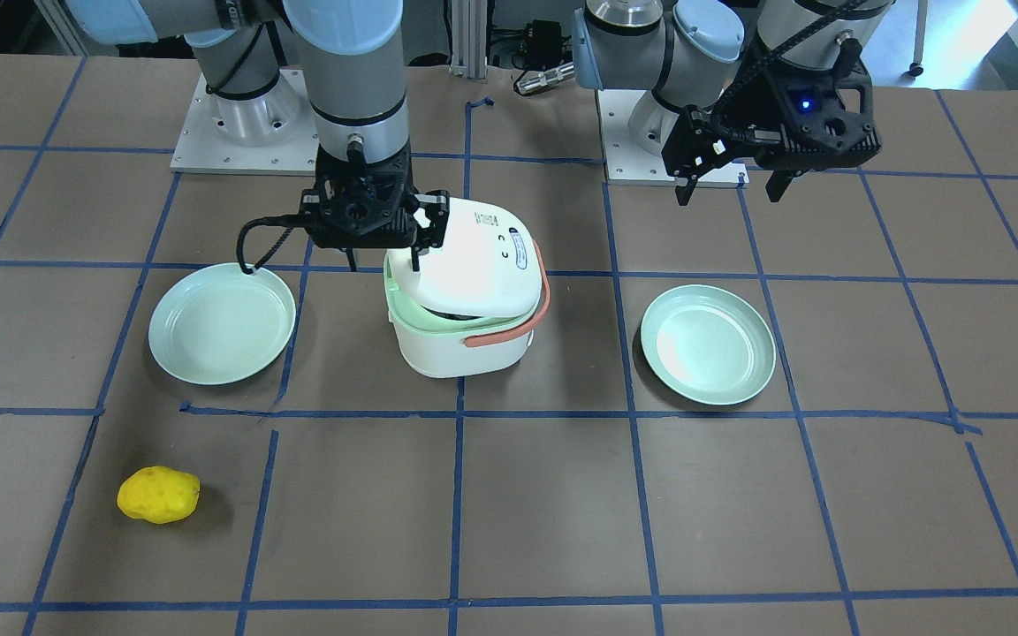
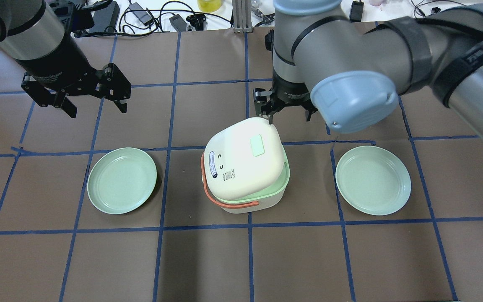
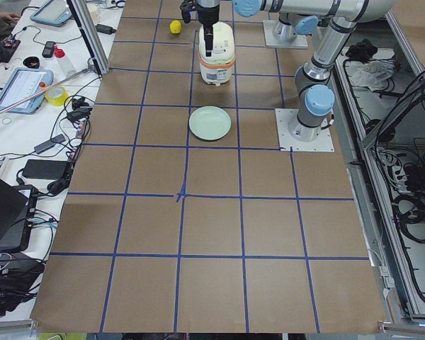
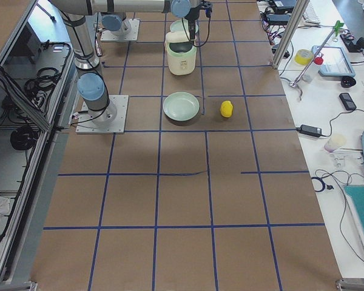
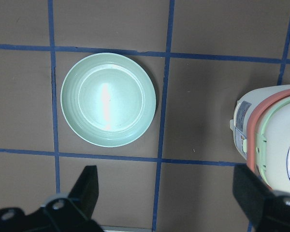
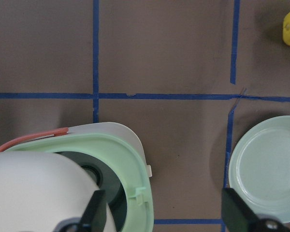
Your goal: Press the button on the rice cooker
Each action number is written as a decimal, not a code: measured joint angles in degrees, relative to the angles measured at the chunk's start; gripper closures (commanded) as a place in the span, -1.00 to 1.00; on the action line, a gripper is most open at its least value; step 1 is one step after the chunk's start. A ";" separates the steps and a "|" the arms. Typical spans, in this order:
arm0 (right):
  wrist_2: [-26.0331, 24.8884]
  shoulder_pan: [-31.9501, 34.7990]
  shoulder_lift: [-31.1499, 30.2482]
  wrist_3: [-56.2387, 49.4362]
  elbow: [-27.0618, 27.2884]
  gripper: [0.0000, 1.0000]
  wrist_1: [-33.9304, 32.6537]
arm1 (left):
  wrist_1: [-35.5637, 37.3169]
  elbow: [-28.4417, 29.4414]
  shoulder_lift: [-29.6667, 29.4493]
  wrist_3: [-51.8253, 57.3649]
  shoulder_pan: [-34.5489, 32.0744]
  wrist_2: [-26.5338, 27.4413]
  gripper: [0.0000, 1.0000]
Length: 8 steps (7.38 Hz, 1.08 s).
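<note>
The white rice cooker (image 2: 245, 163) with a pale green rim and an orange handle stands mid-table, its lid (image 1: 474, 256) tilted up and ajar. A pale green square patch (image 2: 257, 145) sits on the lid top. My right gripper (image 2: 288, 113) is open at the lid's far edge, and one finger (image 1: 416, 256) is touching or just off the lid. The right wrist view shows the green rim and the dark pot inside (image 6: 106, 179). My left gripper (image 2: 94, 94) is open and empty above the table, well away from the cooker (image 5: 275, 140).
A pale green plate (image 2: 122, 180) lies on the cooker's left and another (image 2: 372, 180) on its right. A yellow lump (image 1: 158, 495) lies near the operators' side of the table. Blue tape lines grid the brown table.
</note>
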 measured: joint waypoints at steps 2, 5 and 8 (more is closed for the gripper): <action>-0.49 -5.32 -0.49 -7.18 -6.08 -1.00 7.23 | 0.00 0.00 0.00 -0.01 0.00 0.00 -1.00; -1.41 -11.21 -2.69 -12.52 -8.35 -1.00 10.32 | 0.00 0.00 0.00 0.00 0.00 0.00 -1.00; -1.57 -11.93 -3.10 -13.06 -8.38 -1.00 10.89 | 0.00 0.00 0.00 0.01 0.00 0.00 -1.00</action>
